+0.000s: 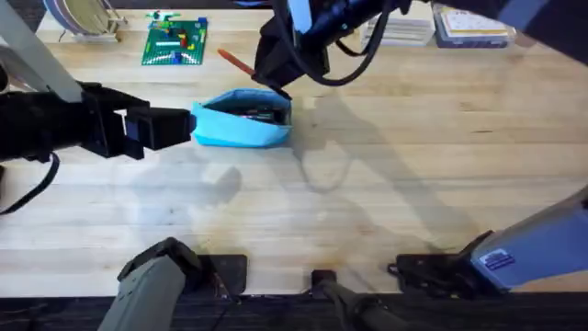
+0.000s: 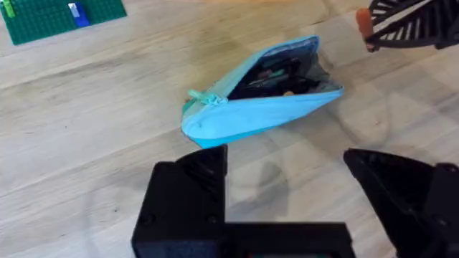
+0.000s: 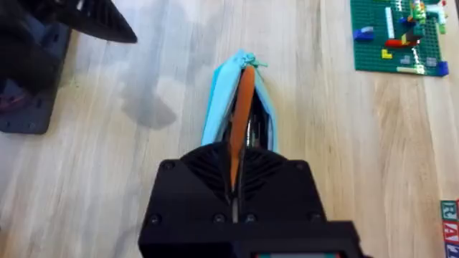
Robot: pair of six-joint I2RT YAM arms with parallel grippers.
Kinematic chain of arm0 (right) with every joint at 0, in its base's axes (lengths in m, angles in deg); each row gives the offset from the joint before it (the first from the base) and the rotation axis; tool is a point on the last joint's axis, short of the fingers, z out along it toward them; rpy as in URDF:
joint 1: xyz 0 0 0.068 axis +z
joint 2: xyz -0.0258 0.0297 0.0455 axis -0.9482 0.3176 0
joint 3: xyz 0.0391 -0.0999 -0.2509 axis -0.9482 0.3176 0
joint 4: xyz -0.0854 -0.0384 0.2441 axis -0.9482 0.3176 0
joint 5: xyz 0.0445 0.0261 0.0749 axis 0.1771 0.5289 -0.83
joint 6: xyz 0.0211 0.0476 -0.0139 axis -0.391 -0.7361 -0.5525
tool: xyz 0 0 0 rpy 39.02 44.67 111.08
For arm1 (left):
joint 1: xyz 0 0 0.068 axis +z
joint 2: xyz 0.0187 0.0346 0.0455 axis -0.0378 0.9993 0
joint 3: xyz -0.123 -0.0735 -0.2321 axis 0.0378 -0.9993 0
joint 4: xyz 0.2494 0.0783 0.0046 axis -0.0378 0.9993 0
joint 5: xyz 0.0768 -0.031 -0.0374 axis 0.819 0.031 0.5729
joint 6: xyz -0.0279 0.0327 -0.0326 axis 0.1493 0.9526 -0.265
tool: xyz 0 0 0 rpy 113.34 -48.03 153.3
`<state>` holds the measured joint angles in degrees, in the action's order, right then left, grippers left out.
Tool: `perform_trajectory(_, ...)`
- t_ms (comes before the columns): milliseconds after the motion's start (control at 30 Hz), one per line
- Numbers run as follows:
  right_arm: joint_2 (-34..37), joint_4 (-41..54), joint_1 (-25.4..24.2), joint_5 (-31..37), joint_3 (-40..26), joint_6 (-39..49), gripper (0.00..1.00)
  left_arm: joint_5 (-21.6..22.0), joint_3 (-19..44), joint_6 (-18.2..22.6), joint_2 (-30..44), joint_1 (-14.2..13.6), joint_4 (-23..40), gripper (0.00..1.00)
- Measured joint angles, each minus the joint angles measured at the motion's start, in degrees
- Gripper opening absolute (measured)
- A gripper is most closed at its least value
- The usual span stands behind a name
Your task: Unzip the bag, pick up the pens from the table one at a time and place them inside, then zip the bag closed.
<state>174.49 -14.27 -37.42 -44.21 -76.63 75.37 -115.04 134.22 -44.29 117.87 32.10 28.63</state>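
The light-blue bag [image 1: 241, 119] lies open on the table [image 1: 413, 184], with dark pens [image 2: 276, 79] showing inside its mouth. My right gripper [image 1: 276, 72] hangs just over the bag's right end, shut on an orange pen [image 1: 235, 62]. In the right wrist view that pen [image 3: 242, 107] points up the picture, across the view of the bag's open mouth, held by the right gripper [image 3: 234, 154]. My left gripper [image 1: 179, 127] sits at the bag's left end. Its fingers [image 2: 188, 190] stand wide apart, nothing between them, just short of the bag [image 2: 258, 118].
A green brick baseplate [image 1: 175, 41] with small bricks lies behind the bag at the back left. A rack of plates [image 1: 83, 18] stands in the far left corner, and books [image 1: 469, 28] lie at the back right.
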Motion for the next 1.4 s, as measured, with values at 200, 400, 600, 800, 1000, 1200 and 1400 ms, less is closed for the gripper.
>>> perform_trajectory(200, 1.8, -0.3, 0.0, 0.0, 0.0, 0.4, 0.032, 0.0, 0.0, 0.0, 0.0, 0.0, 0.0, 0.994)
perform_trajectory(400, 5.3, -0.7, 0.0, 0.0, 0.0, 0.4, 0.032, 0.0, 0.0, 0.0, 0.0, 0.0, 0.0, 0.994)
perform_trajectory(600, 7.1, -2.1, 0.0, 0.0, 0.0, 0.4, 0.032, 0.0, 0.0, 0.0, 0.0, 0.0, 0.0, 0.994)
perform_trajectory(800, 8.5, -4.4, 0.1, -0.1, 0.0, 0.4, 0.032, 0.0, 0.0, 0.0, 0.0, 0.0, 0.0, 0.995)
perform_trajectory(1000, 9.9, -6.9, 1.0, -0.1, 0.0, 0.4, 0.032, 0.0, 0.0, 0.0, 0.0, 0.0, 0.0, 0.995)
perform_trajectory(1200, 11.5, -8.0, 1.3, -0.1, 0.0, 0.6, 0.032, 0.0, 0.0, 0.0, 0.0, 0.0, 0.0, 0.993)
perform_trajectory(1400, 13.5, -7.8, 1.4, -0.1, 0.0, 0.6, 0.032, 0.0, 0.0, 0.0, 0.0, 0.0, 0.0, 0.995)
